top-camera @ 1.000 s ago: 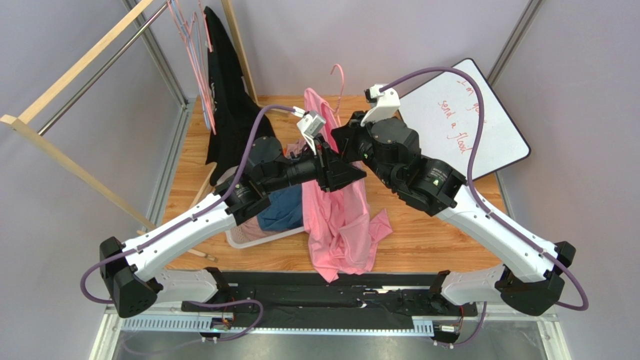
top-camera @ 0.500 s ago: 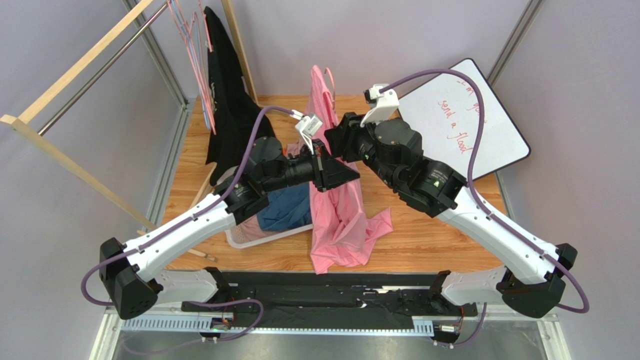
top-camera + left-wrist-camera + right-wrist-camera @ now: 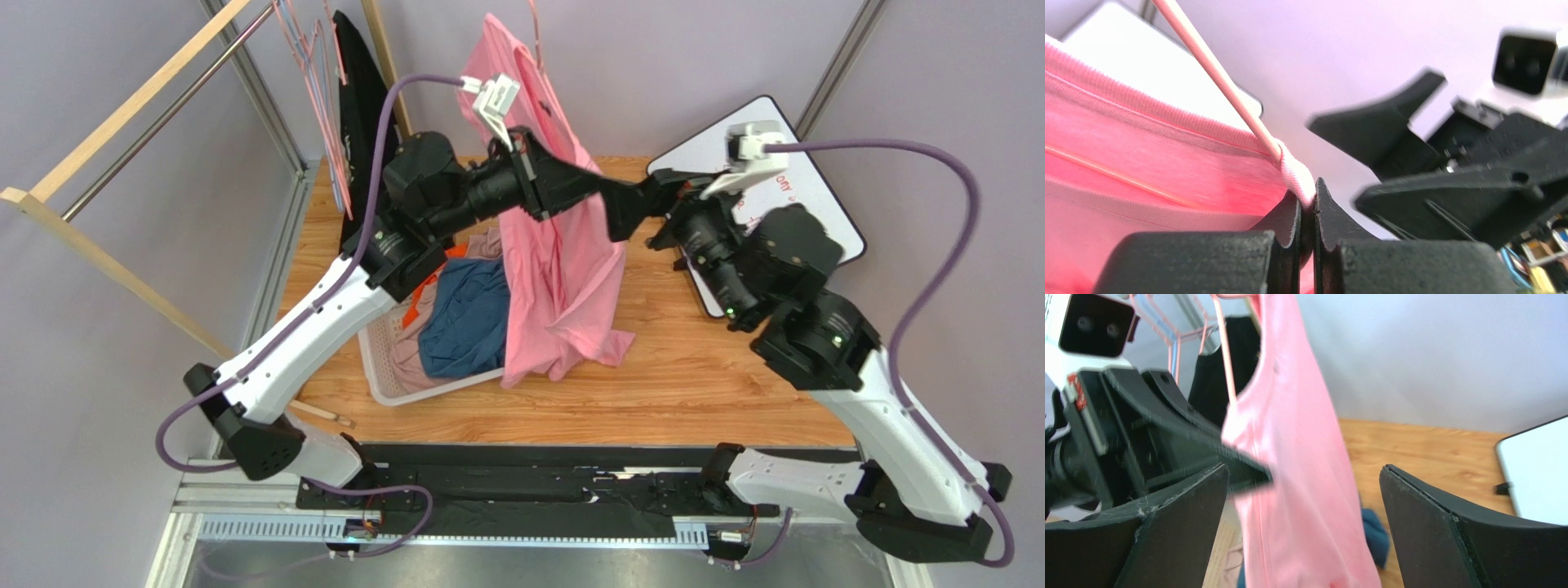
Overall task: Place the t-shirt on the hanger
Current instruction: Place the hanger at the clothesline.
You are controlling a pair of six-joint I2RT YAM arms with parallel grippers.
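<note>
The light-pink t-shirt (image 3: 552,263) hangs high over the table, its hem trailing on the wood. My left gripper (image 3: 623,206) is shut on a fold of the shirt's ribbed collar (image 3: 1295,174), right beside the thin pink hanger (image 3: 1217,73). The hanger's rod runs up out of the neck (image 3: 537,37). My right gripper (image 3: 672,211) stands wide open just right of the shirt, touching nothing. In the right wrist view the t-shirt (image 3: 1290,453) and hanger (image 3: 1223,361) hang beyond the open right gripper (image 3: 1303,502).
A white basket (image 3: 417,390) holding a blue t-shirt (image 3: 464,321) sits left of the shirt. A whiteboard (image 3: 810,147) lies at the back right. A wooden rack (image 3: 123,110) at the back left carries spare pink hangers (image 3: 313,74) and a black garment (image 3: 362,116).
The shirt was lifted up and back, and the left gripper shut on the collar. The right gripper let go, opened wide and drew away to the right.
</note>
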